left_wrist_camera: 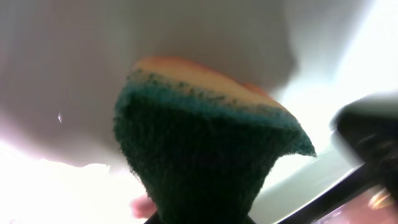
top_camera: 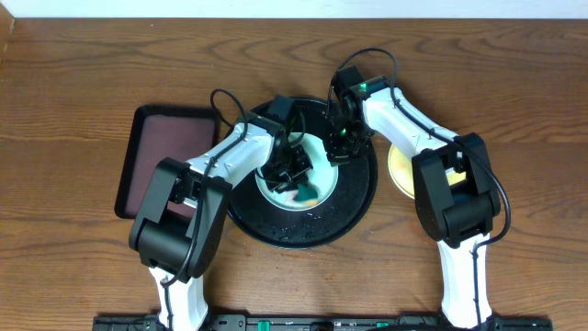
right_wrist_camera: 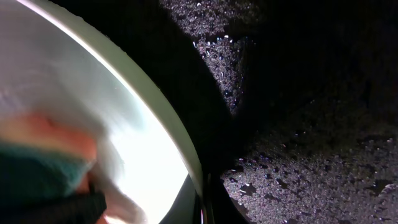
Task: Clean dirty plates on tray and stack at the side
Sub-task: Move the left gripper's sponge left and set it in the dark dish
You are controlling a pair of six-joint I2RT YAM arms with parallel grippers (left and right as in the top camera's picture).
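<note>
A pale mint plate lies on the round black tray. My left gripper is shut on a green and yellow sponge and presses it on the plate. In the left wrist view the sponge fills the middle, with a red smear on the plate beside it. My right gripper is at the plate's far right rim and looks shut on it. A pale yellow plate lies on the table right of the tray, partly hidden by the right arm. I see no second mint plate.
A dark brown rectangular tray sits on the wooden table left of the black tray. The black tray's surface is wet with droplets. Both arms cross over the tray.
</note>
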